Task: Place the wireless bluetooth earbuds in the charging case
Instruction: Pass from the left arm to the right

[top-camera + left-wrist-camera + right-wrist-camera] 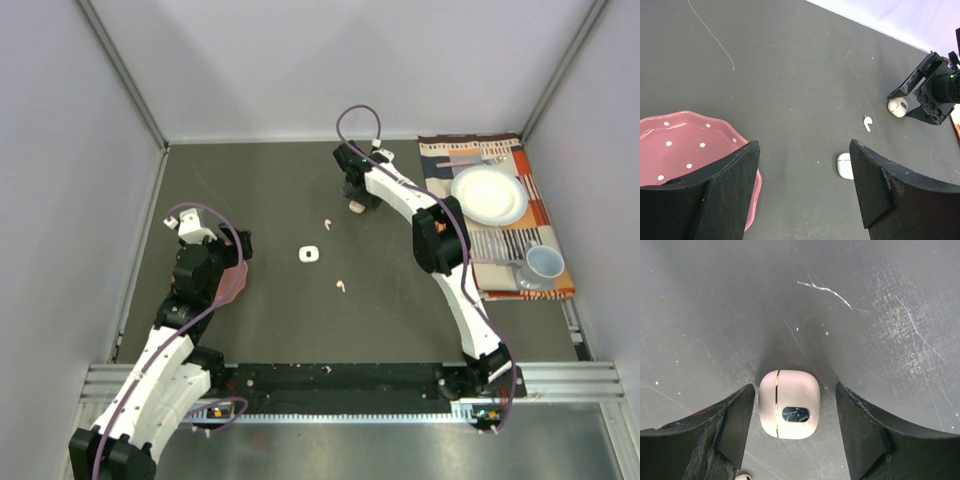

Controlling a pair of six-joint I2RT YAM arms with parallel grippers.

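The left arm folds at lower left, its left gripper [228, 262] jaws apart. The right arm stretches to upper centre, its right gripper [357, 205] pointing down, jaws apart.

Dark grey table with a few small things on it
The table [270, 190] is scratched. On its left side lies a pink plate [685, 145], near the middle a white case [308, 254], farther back a closed peach case [789, 404]. An earbud [327, 222] lies between the cases, a second earbud [341, 286] nearer than the white case. A striped mat [545, 200] covers the right side
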